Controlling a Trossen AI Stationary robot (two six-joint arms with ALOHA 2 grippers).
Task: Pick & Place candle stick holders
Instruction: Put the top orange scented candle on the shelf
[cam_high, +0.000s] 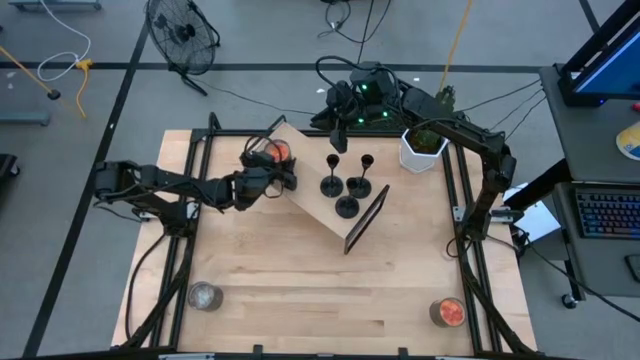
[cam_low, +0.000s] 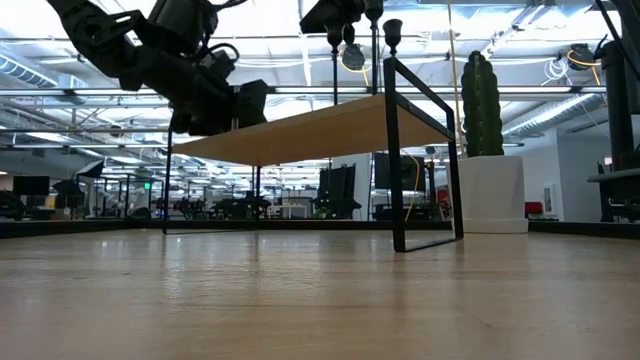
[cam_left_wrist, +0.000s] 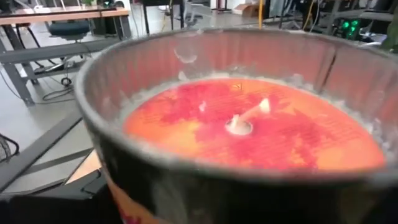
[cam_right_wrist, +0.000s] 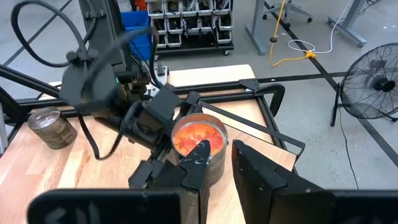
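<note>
Fingers: left gripper (cam_high: 283, 170) closed around orange jar (cam_high: 277, 152) at shelf (cam_high: 312, 205) edge; right gripper (cam_high: 338, 118) slightly apart, empty, above shelf.
Holders: candle stick holders (cam_high: 346, 177) stand on shelf, three together.
Progress: holders seem placed; jars remain.

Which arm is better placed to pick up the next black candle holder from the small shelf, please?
Right, most likely. Its tool is slightly open and empty, close to the candle holders. The left tool is busy holding the orange candle jar.
</note>
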